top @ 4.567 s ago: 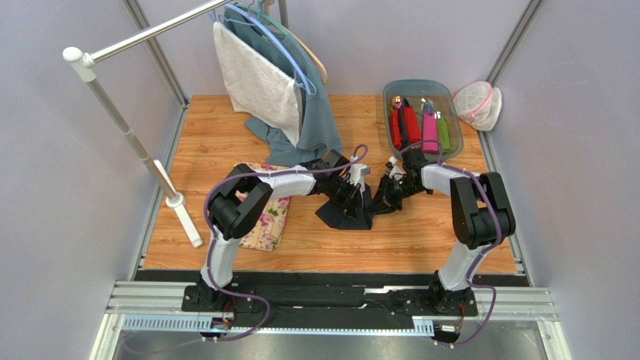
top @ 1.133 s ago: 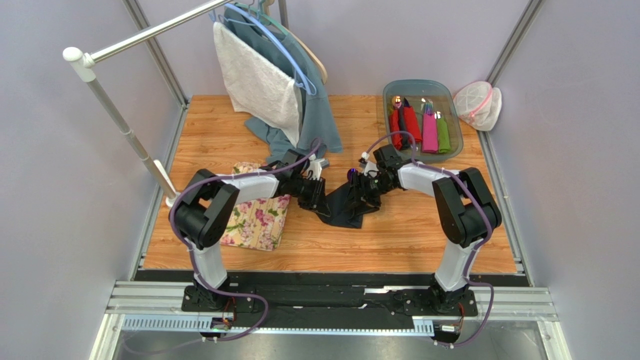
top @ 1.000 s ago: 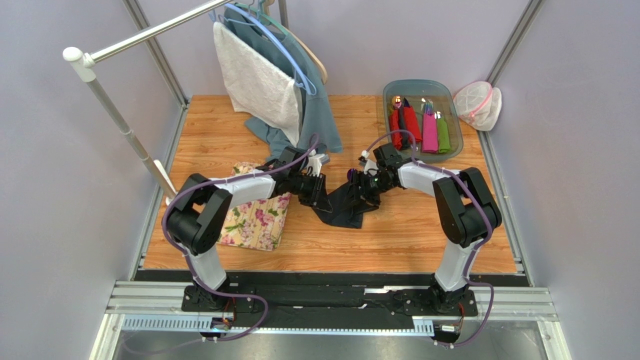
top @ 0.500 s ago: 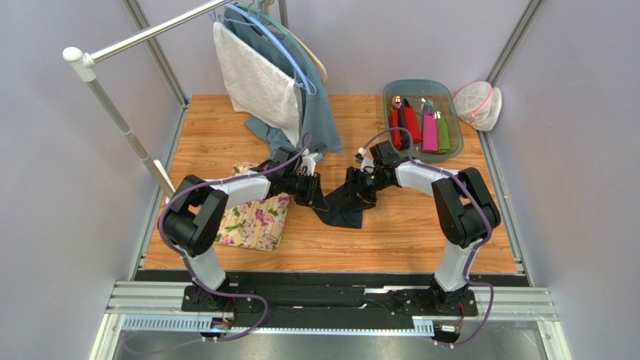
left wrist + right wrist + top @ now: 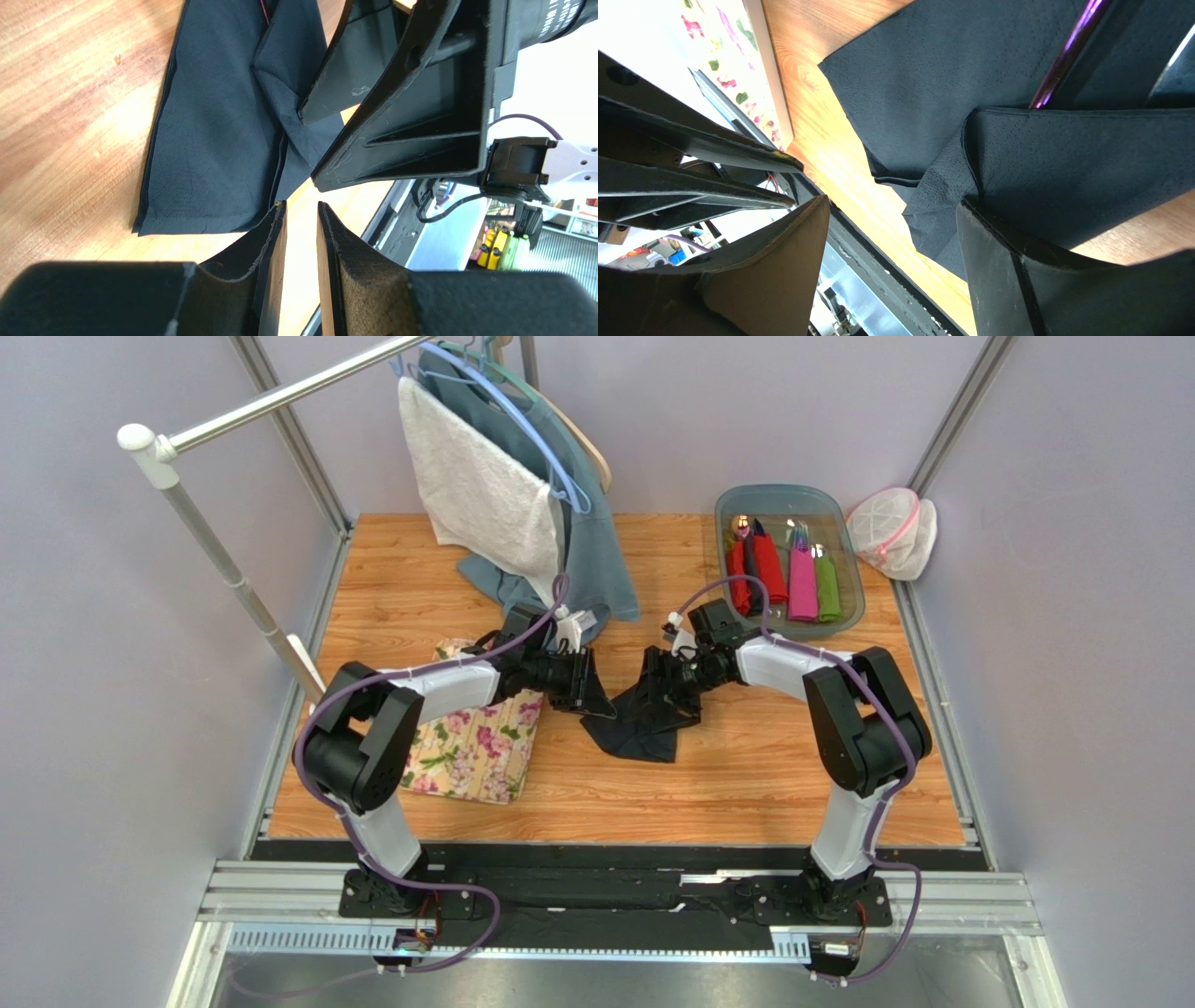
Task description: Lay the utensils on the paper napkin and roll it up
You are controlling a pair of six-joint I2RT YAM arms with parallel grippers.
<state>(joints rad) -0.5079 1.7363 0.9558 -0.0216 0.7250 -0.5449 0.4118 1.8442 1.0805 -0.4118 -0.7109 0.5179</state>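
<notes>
The dark paper napkin (image 5: 638, 721) lies loosely folded and rumpled on the wooden table, also seen as napkin (image 5: 210, 140) and napkin (image 5: 934, 84). One purple-tinted utensil handle (image 5: 1064, 59) shows between its folds; a silvery utensil shows beside it. My left gripper (image 5: 596, 693) sits at the napkin's left edge; the left gripper (image 5: 300, 206) has a narrow gap with nothing in it. My right gripper (image 5: 662, 679) hovers over the napkin's far side; the right gripper (image 5: 894, 203) is wide open, one finger (image 5: 997, 259) against a fold.
A floral mat (image 5: 477, 742) lies left of the napkin under the left arm. A clear tub (image 5: 730, 511) at the back right holds red, pink and green rolls. A clothes rack with hanging cloths (image 5: 505, 476) stands at the back left, a mesh bag (image 5: 894, 529) far right.
The right jaws have opened wider and let the napkin fold down. The left jaws have parted slightly. Both grippers have drifted toward the left side of the table.
</notes>
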